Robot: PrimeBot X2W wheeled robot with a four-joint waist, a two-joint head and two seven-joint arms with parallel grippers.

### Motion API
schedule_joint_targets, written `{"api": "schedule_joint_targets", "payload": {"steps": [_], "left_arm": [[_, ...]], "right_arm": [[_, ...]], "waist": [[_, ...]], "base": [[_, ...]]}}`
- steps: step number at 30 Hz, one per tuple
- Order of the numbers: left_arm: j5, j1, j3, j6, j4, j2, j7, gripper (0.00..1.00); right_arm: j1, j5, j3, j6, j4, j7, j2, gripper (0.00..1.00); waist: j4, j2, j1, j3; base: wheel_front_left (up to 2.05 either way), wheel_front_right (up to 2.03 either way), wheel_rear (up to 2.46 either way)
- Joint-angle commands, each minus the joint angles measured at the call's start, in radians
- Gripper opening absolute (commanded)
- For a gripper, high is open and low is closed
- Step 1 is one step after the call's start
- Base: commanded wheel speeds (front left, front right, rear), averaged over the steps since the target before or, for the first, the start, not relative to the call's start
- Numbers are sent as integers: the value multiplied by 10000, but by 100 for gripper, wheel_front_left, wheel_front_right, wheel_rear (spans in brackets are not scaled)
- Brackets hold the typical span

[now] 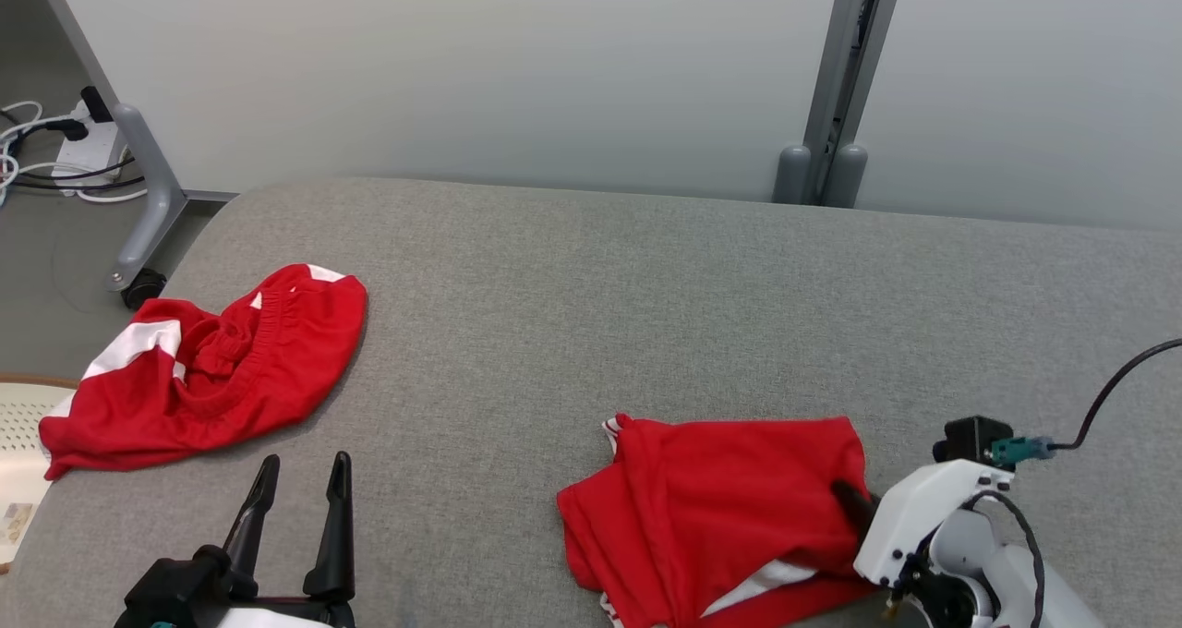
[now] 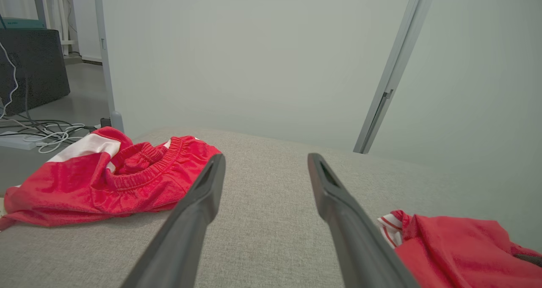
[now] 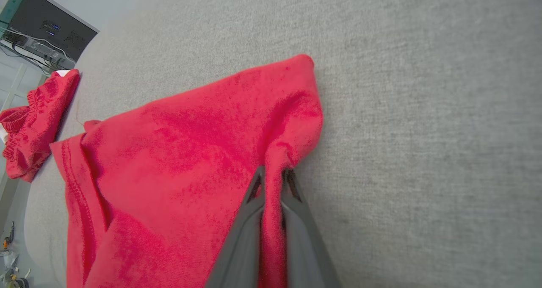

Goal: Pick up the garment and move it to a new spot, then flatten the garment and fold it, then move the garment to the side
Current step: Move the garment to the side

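Right fingers (image 3: 256,188) pinching the red garment (image 3: 190,144) at its edge.
You have them closed tight on a fold of cloth at the garment's right side; it lies crumpled on the grey desk (image 1: 600,286), front right. Your left fingers (image 1: 334,508) stand wide apart and empty at front left, near a second red garment (image 1: 212,369) at the desk's left edge.

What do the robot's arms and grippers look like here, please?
Each gripper has two long, tapering dark fingers: the left gripper on a black base, the right gripper on a glossy white wrist housing. A small black camera module sits on that housing, with a teal connector and a black cable.
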Motion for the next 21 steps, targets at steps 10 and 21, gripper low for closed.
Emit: {"api": "schedule_joint_targets", "payload": {"steps": [10,21], "left_arm": [[63,-725,-633,-47,-829,24,-12,100],[-283,-2425,-1870,-42,-2073,610,-10,100]], "right_arm": [[-2119,-736,755,3,-836,-1965,-1352,0],[-5048,-1686,-61,3,198,-3166,-2971,0]], "waist": [[-709,0,0,1062],[-1195,0,0,3761]], "base": [[0,0,0],[0,0,0]]}}
